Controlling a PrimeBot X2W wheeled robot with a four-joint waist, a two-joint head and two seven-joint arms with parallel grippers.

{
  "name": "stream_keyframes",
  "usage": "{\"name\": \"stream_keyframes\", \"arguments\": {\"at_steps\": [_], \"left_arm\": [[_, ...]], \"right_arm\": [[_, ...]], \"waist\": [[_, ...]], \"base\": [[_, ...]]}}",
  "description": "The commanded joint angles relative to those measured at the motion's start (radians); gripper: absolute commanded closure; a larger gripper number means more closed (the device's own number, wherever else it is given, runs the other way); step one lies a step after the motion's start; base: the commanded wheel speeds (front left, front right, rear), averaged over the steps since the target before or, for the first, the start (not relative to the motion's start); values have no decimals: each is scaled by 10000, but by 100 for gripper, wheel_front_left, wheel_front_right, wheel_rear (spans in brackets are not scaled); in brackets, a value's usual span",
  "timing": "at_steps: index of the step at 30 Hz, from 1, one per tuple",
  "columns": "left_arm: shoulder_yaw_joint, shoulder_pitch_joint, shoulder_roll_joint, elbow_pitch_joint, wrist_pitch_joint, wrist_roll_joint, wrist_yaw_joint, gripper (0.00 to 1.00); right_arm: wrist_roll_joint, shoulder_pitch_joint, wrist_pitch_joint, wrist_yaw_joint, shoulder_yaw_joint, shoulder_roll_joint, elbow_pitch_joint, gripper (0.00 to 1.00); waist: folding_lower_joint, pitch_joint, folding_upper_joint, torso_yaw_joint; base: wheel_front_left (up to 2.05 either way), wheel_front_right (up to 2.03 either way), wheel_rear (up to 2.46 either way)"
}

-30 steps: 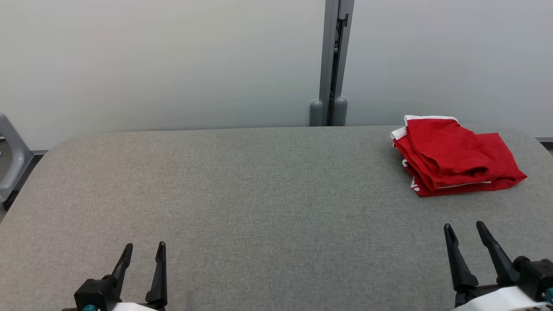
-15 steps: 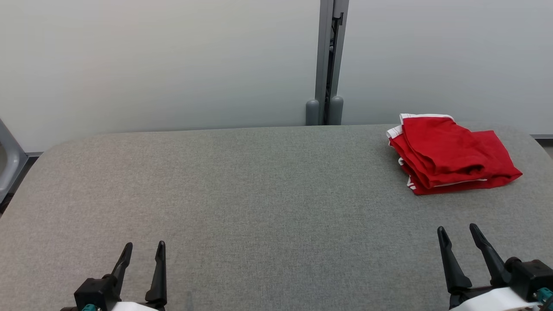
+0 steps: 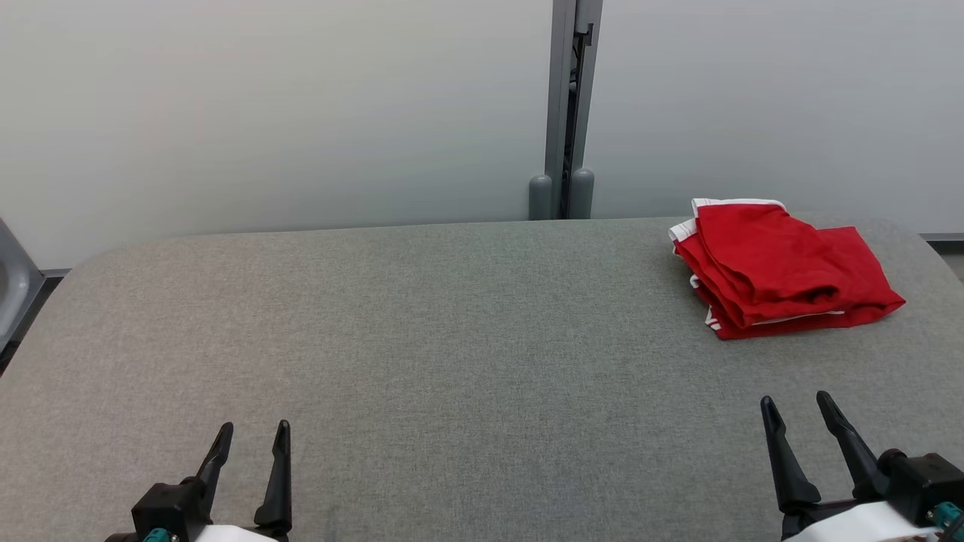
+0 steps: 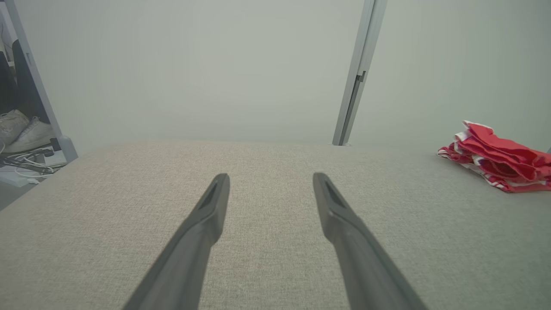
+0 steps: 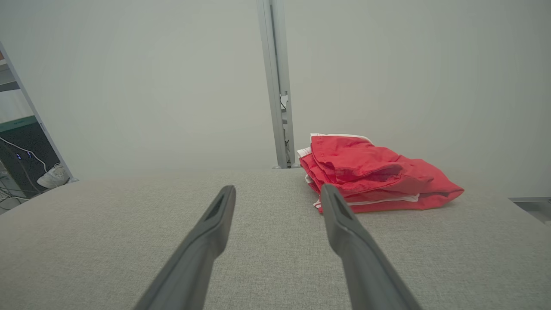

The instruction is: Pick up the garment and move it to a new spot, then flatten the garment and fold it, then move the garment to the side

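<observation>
The left gripper [image 3: 253, 427] and right gripper [image 3: 794, 400] hang over the grey table's [image 3: 452, 339] near edge, fingers spread, empty. The folded red garment [image 3: 783, 267] lies at the far right, ahead of the right gripper and apart from it. The left wrist view adds pale shoes [image 4: 23, 129] and cables [image 4: 26, 161] on the floor beyond the table's left end.

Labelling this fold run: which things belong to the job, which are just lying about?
Job: red garment, folded, on the table, far right; left gripper and right gripper, both open, empty.
Lying about: shoes and cables on the floor; grey post behind.
</observation>
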Motion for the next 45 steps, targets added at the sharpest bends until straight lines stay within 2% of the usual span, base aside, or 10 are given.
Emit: {"name": "stream_keyframes", "arguments": {"at_steps": [1, 15, 16, 21, 36, 45], "left_arm": [[55, -182, 22, 10, -24, 28, -51, 0], [-21, -204, 16, 117, -24, -195, -88, 0], [-44, -89, -10, 121, 0, -154, -79, 100], [-29, 129, -91, 523, 117, -299, -79, 100], [-55, -473, -69, 458, 521, -3133, -116, 100], [-77, -739, -59, 423, 695, -4443, -135, 100]], "right_arm": [[5, -70, -7, 4, 34, -28, 20, 0], [84, -116, -7, 4, 58, -56, 70, 0], [45, -1, 0, 0, 69, 3, 35, 100], [180, 198, 69, 0, 119, 180, 383, 100], [2599, -649, 1146, 0, -617, 334, 813, 100], [3731, -1036, 1634, 0, -945, 406, 1019, 100]], "waist": [[0, -3, 0, -14], [0, -25, 0, -62], [0, -26, 0, -63], [0, -20, 0, -66], [0, 88, 0, -81], [0, 146, 0, -89]], "base": [[0, 0, 0], [0, 0, 0], [0, 0, 0], [0, 0, 0], [0, 0, 0], [0, 0, 0]]}}
